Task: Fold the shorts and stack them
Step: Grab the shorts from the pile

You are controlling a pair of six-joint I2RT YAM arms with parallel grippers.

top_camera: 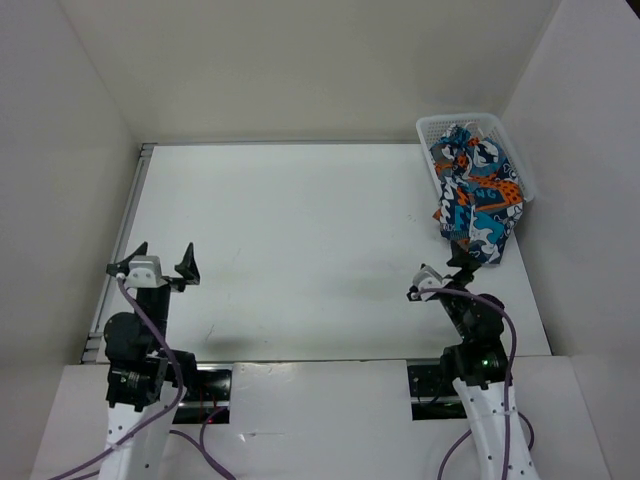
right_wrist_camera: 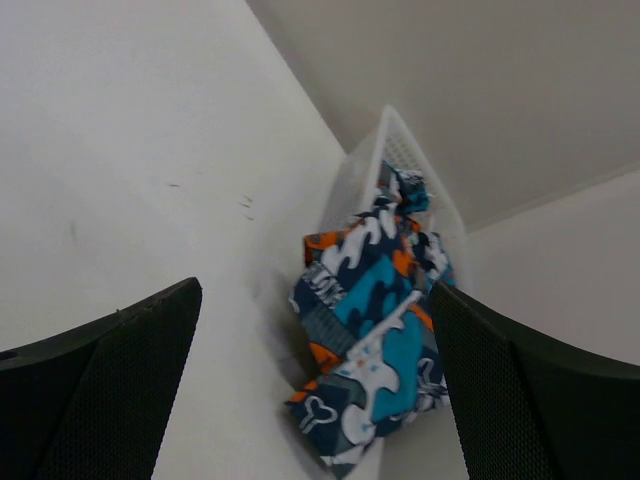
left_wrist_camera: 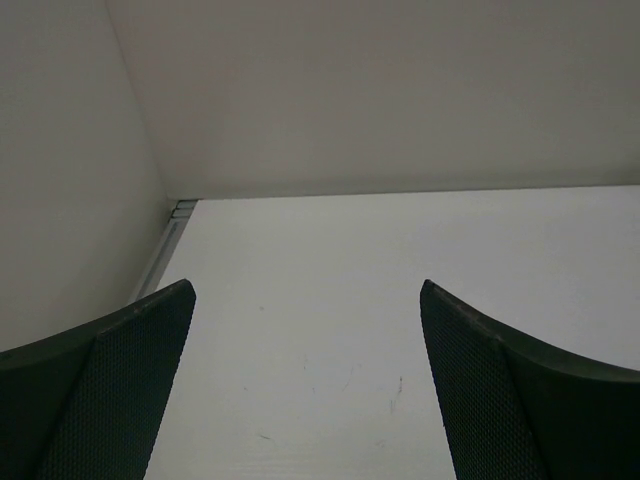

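Jaws spread on left gripper (top_camera: 160, 262) and right gripper (top_camera: 440, 278), I saw the shorts (top_camera: 474, 200) at one o'clock of the nearer right.

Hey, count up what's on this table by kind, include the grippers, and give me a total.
white mesh basket: 1
heap of printed shorts: 1 (I cannot tell how many pairs are in it)
grippers: 2, the left gripper and the right gripper, both open
Total: 4

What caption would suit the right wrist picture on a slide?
Open right tool faces patterned shorts spilling from a white mesh basket onto the table.
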